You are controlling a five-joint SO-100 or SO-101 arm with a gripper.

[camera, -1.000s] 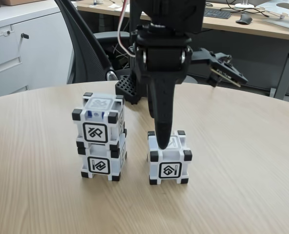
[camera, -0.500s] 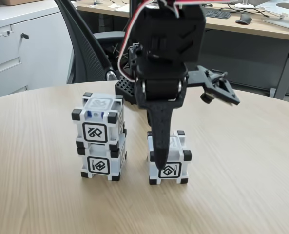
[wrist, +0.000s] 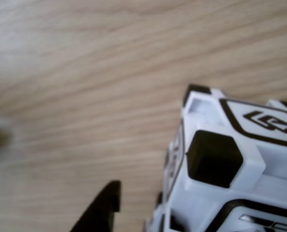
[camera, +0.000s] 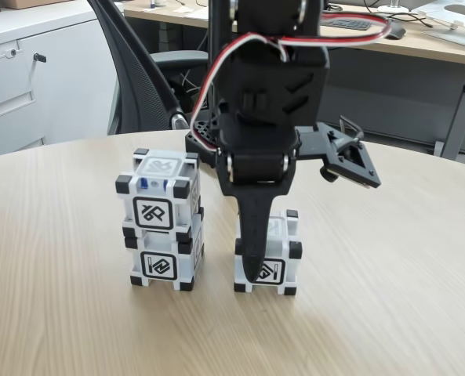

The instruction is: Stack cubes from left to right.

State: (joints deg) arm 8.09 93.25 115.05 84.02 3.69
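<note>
Nearest the fixed camera, the table (camera: 389, 298) is a light wood-grain surface carrying three cubes. At left in the fixed view, two cubes form a stack: the lower cube (camera: 163, 262) sits on the table and the upper cube (camera: 158, 196) rests squarely on it, both upright, with framed symbols facing the camera. To the right of the stack, apart from it, the third cube (camera: 273, 262) stands on the table, turned slightly so its front face angles leftward. The gripper (camera: 256, 270) is lowered over this cube, one black finger (camera: 254, 235) running down across its front face and reaching almost to the table. The other finger is hidden behind, so contact on the far side cannot be confirmed; whether the claw is clamped on the cube or merely straddling it cannot be told. The wrist view shows the same cube (wrist: 230, 159) close up at lower right, with a black fingertip (wrist: 102, 210) beside its left face, a narrow gap visible between them. Beyond the cubes, the arm (camera: 267, 102) rises with red and white wires looped at its top. Behind the table stand an office chair (camera: 138, 78), a white cabinet (camera: 36, 70) at left and a desk (camera: 420, 39) at rear right.
</note>
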